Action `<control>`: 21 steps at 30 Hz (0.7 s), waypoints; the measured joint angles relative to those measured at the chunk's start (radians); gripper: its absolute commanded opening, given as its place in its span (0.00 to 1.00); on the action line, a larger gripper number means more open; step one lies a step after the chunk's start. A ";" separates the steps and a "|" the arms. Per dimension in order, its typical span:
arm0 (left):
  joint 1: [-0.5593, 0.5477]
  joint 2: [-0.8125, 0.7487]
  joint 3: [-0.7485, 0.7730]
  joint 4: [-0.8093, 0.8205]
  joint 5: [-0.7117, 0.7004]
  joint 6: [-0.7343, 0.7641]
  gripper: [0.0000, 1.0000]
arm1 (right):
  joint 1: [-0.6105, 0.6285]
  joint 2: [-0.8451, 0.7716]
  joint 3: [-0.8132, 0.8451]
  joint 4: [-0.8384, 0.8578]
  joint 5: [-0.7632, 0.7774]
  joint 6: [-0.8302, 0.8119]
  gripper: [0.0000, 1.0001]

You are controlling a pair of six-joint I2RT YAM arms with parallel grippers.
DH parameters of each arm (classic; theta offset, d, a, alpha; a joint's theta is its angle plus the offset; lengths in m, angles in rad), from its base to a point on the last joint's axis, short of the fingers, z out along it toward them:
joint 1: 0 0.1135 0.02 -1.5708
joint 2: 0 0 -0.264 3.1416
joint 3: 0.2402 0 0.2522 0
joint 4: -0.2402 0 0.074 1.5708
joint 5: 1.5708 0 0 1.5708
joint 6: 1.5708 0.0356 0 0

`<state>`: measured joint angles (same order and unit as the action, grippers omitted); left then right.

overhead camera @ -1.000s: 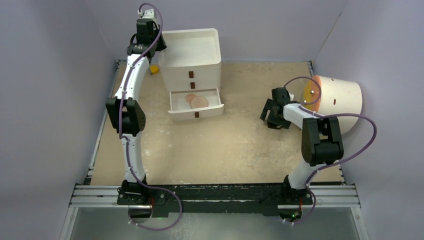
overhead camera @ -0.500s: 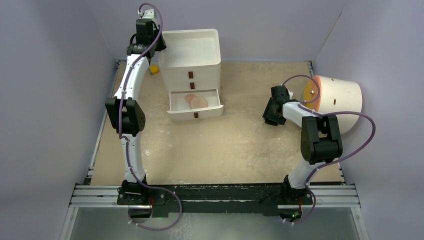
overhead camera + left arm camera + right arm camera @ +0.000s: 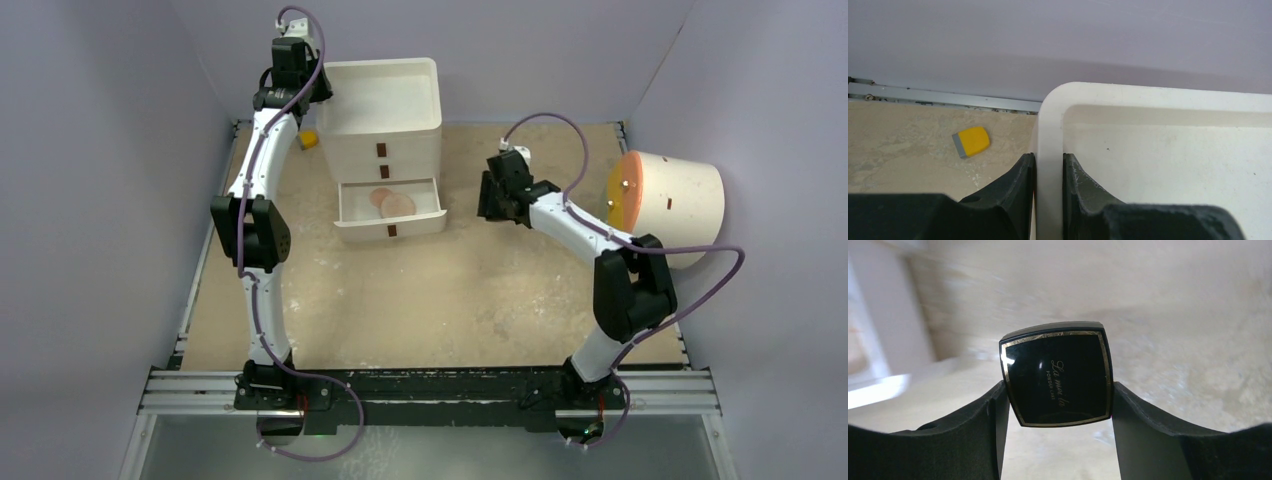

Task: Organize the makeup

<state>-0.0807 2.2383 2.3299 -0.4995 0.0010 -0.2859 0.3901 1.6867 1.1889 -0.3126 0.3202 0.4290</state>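
Observation:
A black square compact (image 3: 1057, 375) with a gold border is clamped between my right gripper's (image 3: 1058, 390) fingers, lifted off the table. In the top view, that right gripper (image 3: 497, 195) hangs just right of the white drawer unit (image 3: 385, 100). The unit's bottom drawer (image 3: 390, 228) stands pulled out with two round peach discs (image 3: 391, 201) inside. My left gripper (image 3: 1048, 156) is shut on the left rim (image 3: 1049, 120) of the unit's top tray. In the top view it sits at the unit's back left corner (image 3: 300, 85).
A small yellow block (image 3: 971, 141) lies on the table left of the unit, also seen from above (image 3: 309, 139). A big cream cylinder (image 3: 675, 200) with an orange face lies at the right wall. Purple walls enclose the table on three sides.
My right gripper closed on the black compact near the cylinder, lifted it and swung left toward the open drawer. The left arm has not moved.

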 measured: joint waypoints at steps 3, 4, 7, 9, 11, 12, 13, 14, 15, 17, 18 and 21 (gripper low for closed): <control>0.000 0.000 0.000 -0.001 0.001 -0.001 0.00 | 0.076 -0.005 0.095 0.004 0.002 -0.004 0.19; 0.000 0.000 0.000 -0.001 0.002 -0.001 0.00 | 0.094 -0.003 0.120 0.006 0.001 -0.005 0.19; 0.000 0.000 0.000 -0.002 0.003 -0.003 0.00 | 0.158 0.024 0.224 0.016 -0.002 -0.007 0.19; 0.000 0.000 0.000 -0.002 0.003 -0.005 0.00 | 0.196 0.063 0.292 0.032 -0.009 -0.008 0.19; 0.000 0.000 0.000 -0.002 0.003 -0.006 0.00 | 0.229 0.109 0.345 0.045 -0.019 -0.008 0.19; 0.000 0.000 0.000 -0.002 0.003 -0.006 0.00 | 0.245 0.136 0.370 0.051 -0.024 -0.008 0.19; 0.000 0.000 0.000 -0.002 0.003 -0.006 0.00 | 0.261 0.166 0.394 0.057 -0.028 -0.008 0.19; 0.000 0.000 0.001 -0.002 0.003 -0.006 0.00 | 0.274 0.196 0.416 0.063 -0.034 -0.008 0.19; 0.000 0.000 0.002 -0.003 0.003 -0.006 0.00 | 0.286 0.229 0.438 0.065 -0.043 -0.008 0.20; 0.000 0.001 0.003 -0.004 0.003 -0.006 0.00 | 0.304 0.290 0.479 0.066 -0.061 -0.007 0.20; 0.000 0.001 0.003 -0.005 0.003 -0.006 0.00 | 0.311 0.312 0.493 0.068 -0.070 -0.006 0.20; 0.000 0.001 0.003 -0.005 0.003 -0.006 0.00 | 0.323 0.390 0.553 0.071 -0.105 -0.002 0.20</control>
<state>-0.0811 2.2391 2.3329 -0.5045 0.0036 -0.2924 0.7128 2.0769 1.7420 -0.2417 0.2150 0.4267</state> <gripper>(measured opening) 0.227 0.672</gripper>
